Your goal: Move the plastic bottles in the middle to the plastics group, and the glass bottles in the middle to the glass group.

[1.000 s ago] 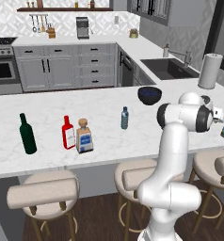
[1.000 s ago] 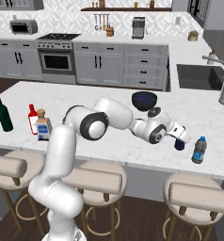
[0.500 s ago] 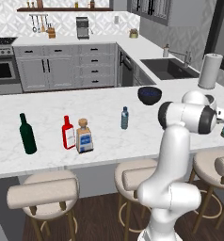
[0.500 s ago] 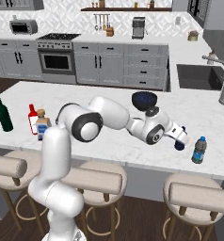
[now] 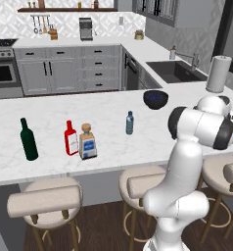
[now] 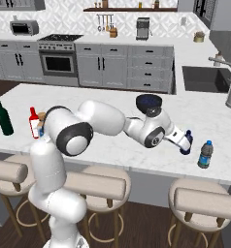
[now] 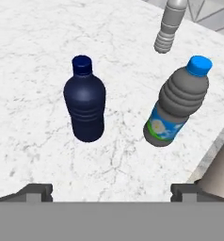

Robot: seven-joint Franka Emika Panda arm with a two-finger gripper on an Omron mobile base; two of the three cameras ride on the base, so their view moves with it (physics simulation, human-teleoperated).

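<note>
Right, left base view: slim pale bottle (image 5: 130,122) stands alone mid-worktop (image 5: 50,108), so it's not yet sorted. Amber bottle (image 5: 87,142) sits just beside the red bottle (image 5: 71,138), with the green wine bottle (image 5: 28,139) further left. The glass side looks done to me. Dark bowl (image 5: 155,99) is behind and to the right of the pale bottle, worth remembering for the reach

Right base view: arm (image 6: 151,133) is stretched out to the right end of the worktop, its tip at the navy bottle (image 6: 188,143). Labelled blue bottle (image 6: 205,155) is just beside that, apart from it. Can't tell from here whether anything touches the navy one

Hand view: fingers (image 7: 36,192) are spread wide with nothing between them. Navy bottle upright on the marble, labelled blue bottle upright to its right, and a clear gap between the two

My read: navy one is delivered to the plastics group, and the step now is a clean retreat. Advice:
- pull straight back along the hand axis and up, no sideways sweep, because both bottles are light and tall enough to tip
- keep the fingers wide until clear of the caps
- then swing over to the slim pale bottle, come in from the front to stay off the bowl, and grip mid-body
</note>
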